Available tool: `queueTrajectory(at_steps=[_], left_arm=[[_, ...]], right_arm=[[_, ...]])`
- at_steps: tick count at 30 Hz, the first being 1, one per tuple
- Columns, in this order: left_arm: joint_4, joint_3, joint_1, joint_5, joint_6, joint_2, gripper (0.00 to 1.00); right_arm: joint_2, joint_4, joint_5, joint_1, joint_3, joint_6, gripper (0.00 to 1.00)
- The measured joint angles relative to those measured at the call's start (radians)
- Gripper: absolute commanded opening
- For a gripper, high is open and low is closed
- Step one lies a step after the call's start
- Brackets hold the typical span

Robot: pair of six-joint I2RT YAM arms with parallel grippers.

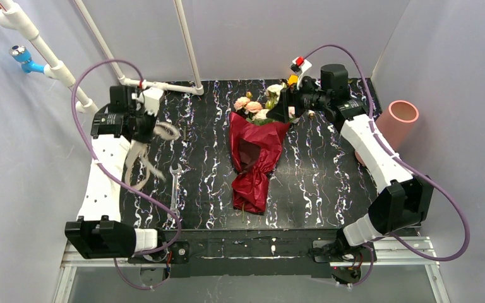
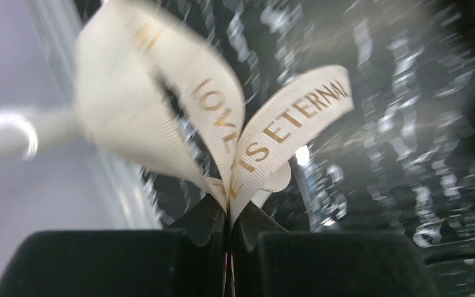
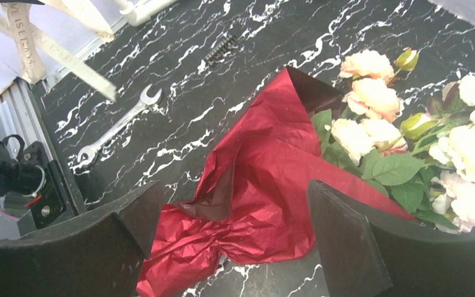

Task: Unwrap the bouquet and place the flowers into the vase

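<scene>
The bouquet [image 1: 256, 154] lies mid-table in crinkled dark red paper [image 3: 266, 204], its ribbon off. Cream and pink flowers [image 1: 257, 106] stick out at its far end, and their roses and leaves [image 3: 383, 136] fill the right of the right wrist view. My left gripper [image 1: 153, 129] is raised at the far left, shut on the beige ribbon [image 2: 247, 139], whose ends [image 1: 140, 161] dangle over the table. My right gripper [image 3: 232, 232] stands open above the paper beside the flower heads [image 1: 287, 107], holding nothing. The salmon-pink vase [image 1: 396, 121] stands at the right edge.
A steel wrench [image 1: 175, 186] lies on the black marbled table [image 1: 328, 183] left of the bouquet. White pipes [image 1: 164, 87] run along the back left. A small black ridged part [image 3: 221, 48] lies farther back. Grey walls close in both sides.
</scene>
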Motion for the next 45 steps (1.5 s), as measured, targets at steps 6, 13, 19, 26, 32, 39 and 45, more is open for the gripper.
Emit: queueTrajectory(at_steps=[6,13,19,26,32,39,45], left_arm=[[0.007,-0.238,0.085,-0.150,0.115,-0.026,0.61],[0.040,-0.256,0.081,0.023,0.111,0.011,0.89],[0.197,-0.232,-0.073,0.270,0.002,0.005,0.90],[0.451,-0.272,-0.224,0.402,-0.257,0.097,0.90],[0.618,-0.343,-0.324,0.396,-0.423,0.177,0.89],[0.755,-0.336,-0.362,0.380,-0.526,0.314,0.81],[0.773,-0.280,-0.362,0.322,-0.550,0.465,0.70]], right_arm=[[-0.005,-0.112,-0.003,0.000,-0.035,-0.084,0.91],[-0.003,-0.248,0.021,0.000,-0.061,-0.173,0.87],[0.026,-0.261,0.071,0.063,-0.111,-0.172,0.93],[0.176,-0.231,0.191,0.230,-0.095,-0.147,0.93],[0.290,-0.215,0.281,0.244,-0.041,-0.113,0.77],[0.352,-0.196,0.267,0.243,-0.003,-0.056,0.10],[0.353,-0.238,0.239,0.230,0.039,-0.049,0.01]])
